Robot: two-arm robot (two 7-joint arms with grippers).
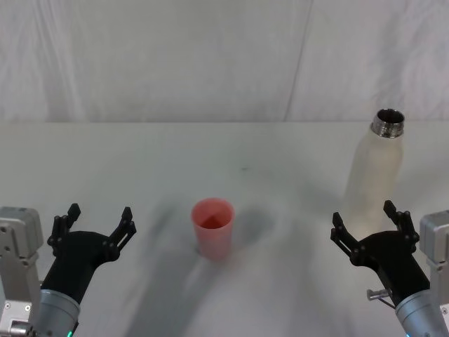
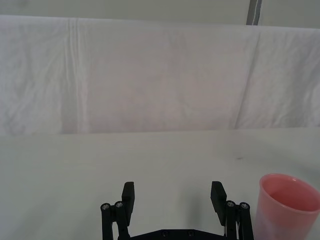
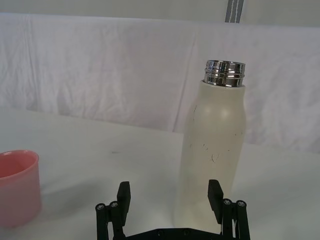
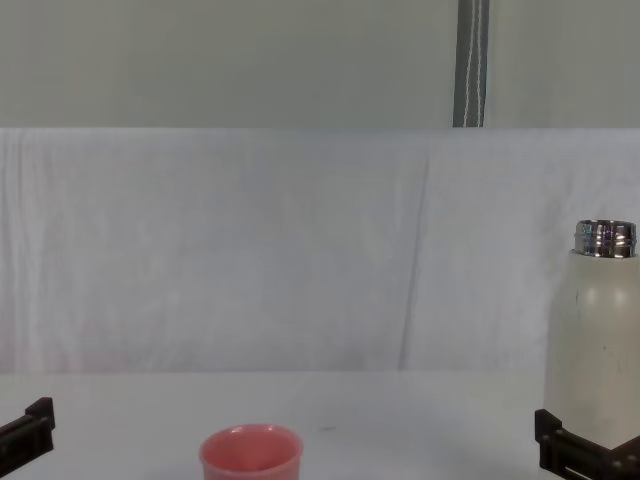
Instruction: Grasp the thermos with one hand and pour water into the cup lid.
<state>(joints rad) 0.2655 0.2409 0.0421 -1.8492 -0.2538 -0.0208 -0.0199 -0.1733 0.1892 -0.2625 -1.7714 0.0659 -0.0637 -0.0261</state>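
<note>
1. Hidden/cut off: in chest view the cup (image 4: 251, 452) is cropped at its base and the thermos (image 4: 598, 340) runs off the right edge; just 1 fingertip of each gripper pokes in at the lower corners. Can't tell if there's water in the thermos: neck is open, inside reads dark.
2. Thermos stands upright, uncapped, on the white table (image 1: 224, 168), far right, w/ steel neck on top. Wrist view: it sits just beyond the right gripper's fingers, not between them, no contact.
3. Cup upright near table centre, between the 2 arms, well apart from thermos, mouth up.
4. Right gripper (image 1: 370, 224): low at near right, pointing fwd at thermos base, fingers spread wide, holding nothing.
5. Left gripper (image 1: 98, 222): low at near left, pointing fwd, also spread wide and empty; cup is off to its side, apart.
</note>
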